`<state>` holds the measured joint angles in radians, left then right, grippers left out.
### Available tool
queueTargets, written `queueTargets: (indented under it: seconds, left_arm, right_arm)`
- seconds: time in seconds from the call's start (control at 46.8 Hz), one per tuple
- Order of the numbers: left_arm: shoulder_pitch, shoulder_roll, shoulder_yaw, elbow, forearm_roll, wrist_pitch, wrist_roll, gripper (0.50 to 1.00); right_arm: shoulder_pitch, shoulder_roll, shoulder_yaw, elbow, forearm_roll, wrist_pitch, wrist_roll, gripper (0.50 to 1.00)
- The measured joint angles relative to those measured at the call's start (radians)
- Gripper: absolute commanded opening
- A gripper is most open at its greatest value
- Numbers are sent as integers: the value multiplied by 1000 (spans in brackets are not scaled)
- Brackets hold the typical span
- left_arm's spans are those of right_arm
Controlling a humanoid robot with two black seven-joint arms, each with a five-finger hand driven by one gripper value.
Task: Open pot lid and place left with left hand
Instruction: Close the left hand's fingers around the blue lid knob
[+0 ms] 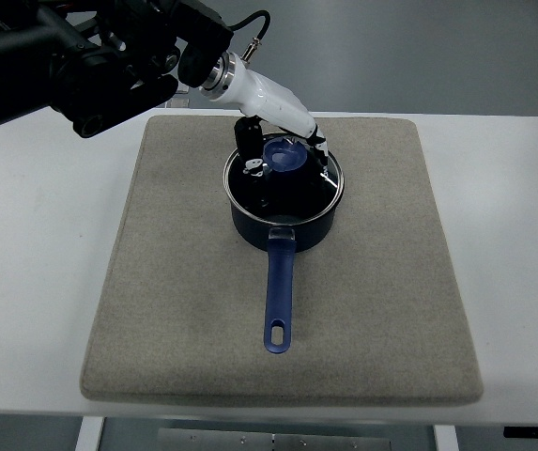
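Top view: our left hand straddles the knob; lid still on pot, nine o'clock placement remains.

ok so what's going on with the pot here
The robot's left hand has reached in from the upper left and sits over the pot, its fingers around the blue knob of the glass lid. The lid looks to be on the pot, not yet lifted. The pot stands on a grey mat with its blue handle pointing toward the camera. The right hand is out of view.
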<state>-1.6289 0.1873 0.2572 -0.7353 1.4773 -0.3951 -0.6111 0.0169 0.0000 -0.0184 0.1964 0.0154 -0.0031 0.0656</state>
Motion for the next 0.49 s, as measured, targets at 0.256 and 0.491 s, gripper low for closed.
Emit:
queueTargets:
  seconds: [0.256,0.491]
  left_arm:
    - [-4,1,12,-7,1,2,0,696]
    - [-4,1,13,-6,1,4,0,596]
  right_arm:
    - [0,0,0,0,0,0,0,917]
    - [0,0,0,0,0,0,0,917]
